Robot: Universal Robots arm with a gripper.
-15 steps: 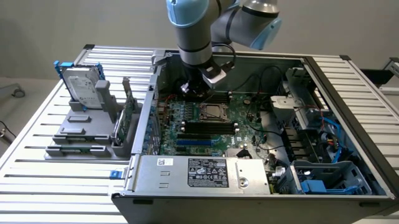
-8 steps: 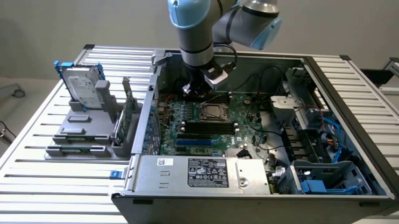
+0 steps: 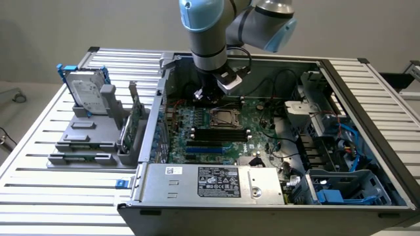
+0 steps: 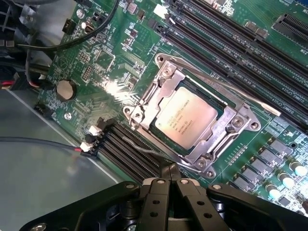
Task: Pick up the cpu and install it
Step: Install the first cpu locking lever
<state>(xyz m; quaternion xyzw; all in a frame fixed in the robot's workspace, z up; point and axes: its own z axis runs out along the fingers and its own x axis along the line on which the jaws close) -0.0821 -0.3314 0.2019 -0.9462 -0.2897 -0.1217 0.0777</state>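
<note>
An open computer case (image 3: 371, 128) lies on a slatted metal table (image 3: 52, 196), its green motherboard (image 3: 259, 123) facing up. A labelled silver power supply (image 3: 217, 182) sits along the near side, with a blue drive cage (image 3: 347, 189) at the near corner on the exterior view's right. On the exterior view's left, a blue-framed hard drive (image 3: 85, 88) stands upright in a grey holder (image 3: 85, 142), a green card (image 3: 135, 123) upright beside it.

cpu (image 4: 187, 120): several lines of dark print on the silver top, too fine to read.
motherboard (image 4: 110, 62): white lettering beside the slots, not legible.
black label (image 3: 219, 182): on the metal box at the case's front; white print and marks, unreadable.
white sticker (image 3: 172, 170): same box, print unreadable.
hard drive (image 3: 85, 91): label unreadable.
</note>
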